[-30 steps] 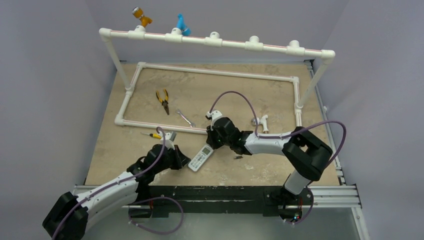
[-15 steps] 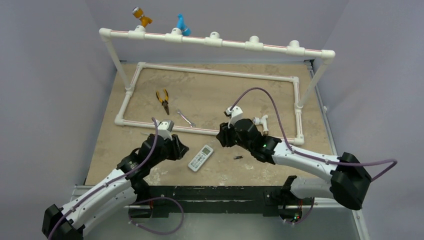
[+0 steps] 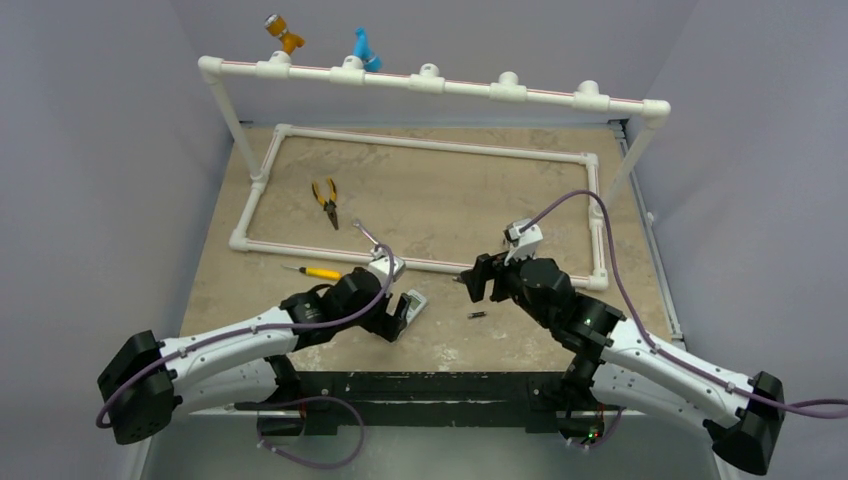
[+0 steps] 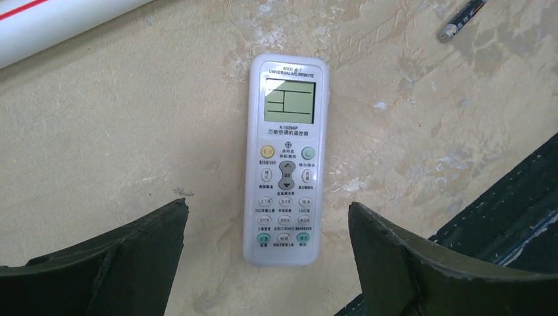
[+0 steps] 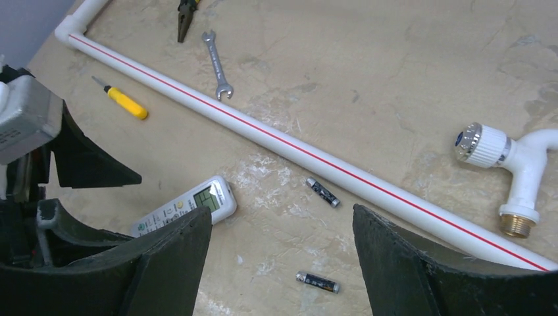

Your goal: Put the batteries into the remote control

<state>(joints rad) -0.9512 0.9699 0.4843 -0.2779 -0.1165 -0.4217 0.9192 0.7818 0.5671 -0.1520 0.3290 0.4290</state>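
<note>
Mottled beige tabletop all around. Left gripper hangs spread wide, holding nothing, straddling the remote control, which is white and slim and lies flat with its display and buttons facing up. Right gripper is likewise agape and empty; the batteries lie loose on the surface, one at its 1 o'clock, the other at 5 o'clock. I'd judge the step in hand is seizing the remote — next it needs flipping to expose the back compartment.
</note>
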